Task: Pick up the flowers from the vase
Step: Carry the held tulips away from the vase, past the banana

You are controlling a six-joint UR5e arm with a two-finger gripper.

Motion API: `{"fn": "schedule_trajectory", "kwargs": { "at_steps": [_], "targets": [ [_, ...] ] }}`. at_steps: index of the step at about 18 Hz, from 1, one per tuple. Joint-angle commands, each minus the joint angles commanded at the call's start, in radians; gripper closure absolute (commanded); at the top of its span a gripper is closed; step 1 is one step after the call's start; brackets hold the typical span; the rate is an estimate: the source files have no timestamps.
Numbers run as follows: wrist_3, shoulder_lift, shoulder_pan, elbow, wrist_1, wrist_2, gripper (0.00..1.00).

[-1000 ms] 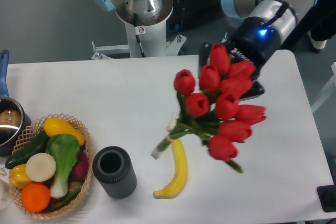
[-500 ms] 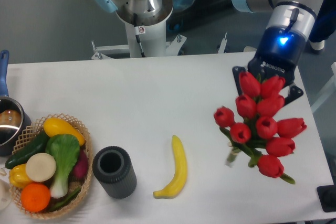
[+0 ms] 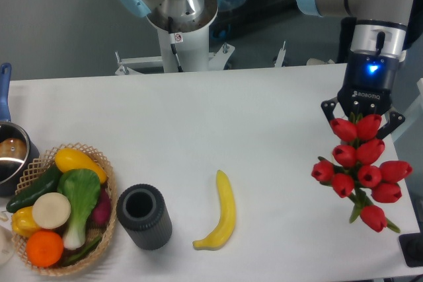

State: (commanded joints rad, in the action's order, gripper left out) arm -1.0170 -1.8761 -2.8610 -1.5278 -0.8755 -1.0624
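Gripper [image 3: 362,118] directly above flowers [image 3: 361,170], jaws closed on stems behind top buds.

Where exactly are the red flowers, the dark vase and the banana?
flowers [image 3: 360,163]: fixed camera, a middle red bud.
vase [image 3: 147,228]: fixed camera, ribbed outer wall.
banana [image 3: 226,211]: fixed camera, middle of the curve.

- The tabletop [image 3: 198,123] is white and runs the full width of the view.
- A dark grey ribbed vase [image 3: 144,216] stands upright near the front edge — mouth open.
- A yellow banana [image 3: 223,211] lies just right of it, apart.
- A wicker basket [image 3: 63,206] of vegetables sits at the front left.
- A steel pot [image 3: 9,156] with a blue handle sits at the left edge — just beside the basket.
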Motion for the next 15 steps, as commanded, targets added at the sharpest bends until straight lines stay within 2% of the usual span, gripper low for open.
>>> {"fn": "schedule_trajectory", "kwargs": {
  "at_steps": [2, 4, 6, 11, 15],
  "targets": [
    [0.002, -0.004, 0.008, -0.006, -0.049, -0.108, 1.0],
    [0.002, -0.021, 0.025, -0.009, -0.082, -0.21, 0.96],
    [-0.012, -0.024, 0.026, -0.026, -0.095, -0.302, 0.94],
    [-0.081, -0.028, 0.035, -0.003, -0.157, -0.375, 0.94],
    [-0.129, -0.026, 0.034, -0.017, -0.165, -0.427, 0.93]
  ]
}}
